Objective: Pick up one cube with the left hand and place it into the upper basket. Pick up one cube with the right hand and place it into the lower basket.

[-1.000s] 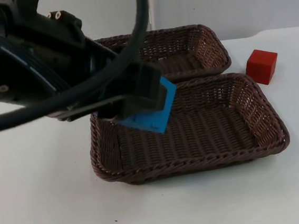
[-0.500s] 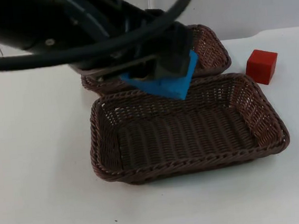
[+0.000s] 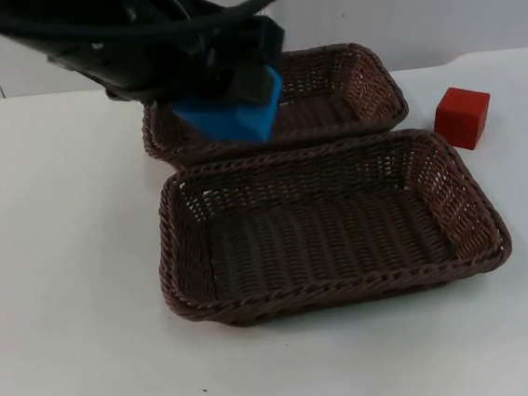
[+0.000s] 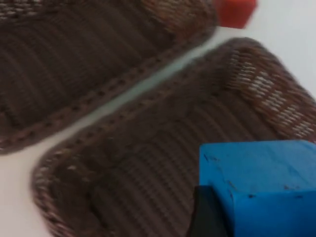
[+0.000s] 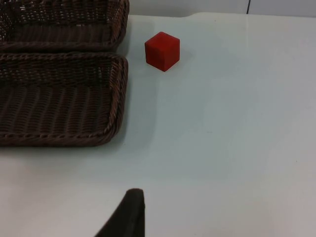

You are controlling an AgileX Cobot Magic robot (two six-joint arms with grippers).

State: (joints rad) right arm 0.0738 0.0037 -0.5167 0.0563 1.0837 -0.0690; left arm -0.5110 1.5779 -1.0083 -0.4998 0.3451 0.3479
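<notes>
The left gripper [image 3: 235, 93] hangs high on the near side of the upper basket [image 3: 365, 81], not yet over it, and its jaws are closed on the blue cube [image 3: 228, 117]. The cube is clear of the wicker, held in the air with one corner tipped downward, and it overlaps the near rim of the upper basket as seen from the top camera. In the left wrist view the blue cube [image 4: 261, 185] sits against a black fingertip [image 4: 210, 212], with the weave of the lower basket [image 4: 123, 163] spread under it and the upper basket [image 4: 74, 64] beyond.

Below and in front of the left jaws lies the lower basket [image 3: 474, 196], the larger of the two; its far rim touches or nearly touches the near rim of the upper one. No cube lies in it.

The red cube [image 3: 462, 116] rests on the white worktop [image 3: 70, 320], well to the right of the left jaws, just beside the right end of both baskets and apart from their rims.

The right gripper [image 5: 129, 217] waits over bare worktop. Its jaws are parted wide, though one dark fingertip is all that can be made out. Ahead of it stand the red cube [image 5: 162, 51], the lower basket [image 5: 116, 98] and the upper basket [image 5: 118, 29].
</notes>
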